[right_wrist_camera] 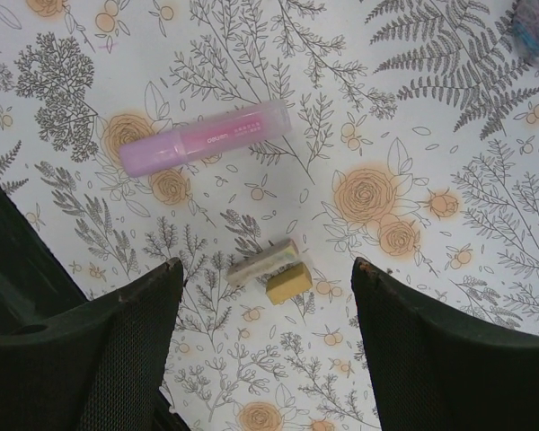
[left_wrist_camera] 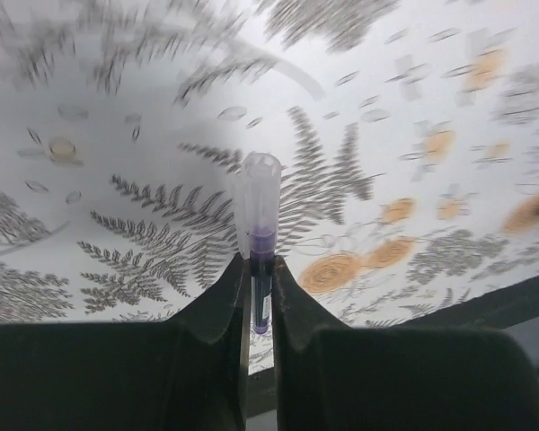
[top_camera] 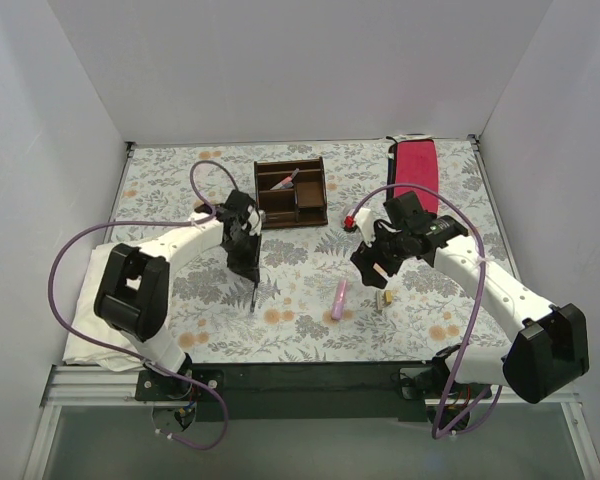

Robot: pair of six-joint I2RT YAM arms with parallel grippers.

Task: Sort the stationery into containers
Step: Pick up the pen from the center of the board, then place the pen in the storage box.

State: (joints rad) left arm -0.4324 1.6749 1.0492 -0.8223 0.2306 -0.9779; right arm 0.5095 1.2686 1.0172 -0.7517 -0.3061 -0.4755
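My left gripper [top_camera: 252, 286] is shut on a thin pen with a clear cap and purple barrel [left_wrist_camera: 257, 235], held upright a little above the floral table; in the top view the pen [top_camera: 253, 297] hangs from its fingers. My right gripper [top_camera: 380, 272] is open above a tiny yellowish-brown block [right_wrist_camera: 288, 282] that lies next to a pale strip [right_wrist_camera: 262, 262]; the block [top_camera: 387, 297] lies well below its fingers [right_wrist_camera: 126, 332]. A fat pink marker [right_wrist_camera: 203, 138] lies flat, also in the top view [top_camera: 339, 299]. The dark brown organiser [top_camera: 291, 192] stands at the back with a pen [top_camera: 283, 181] in one compartment.
A flat red cloth [top_camera: 414, 172] lies at the back right. A small red thing [top_camera: 350, 220] lies near the right arm. A white cloth [top_camera: 85, 330] lies at the left edge. A bluish round thing [right_wrist_camera: 534, 27] shows at the right wrist view's top corner.
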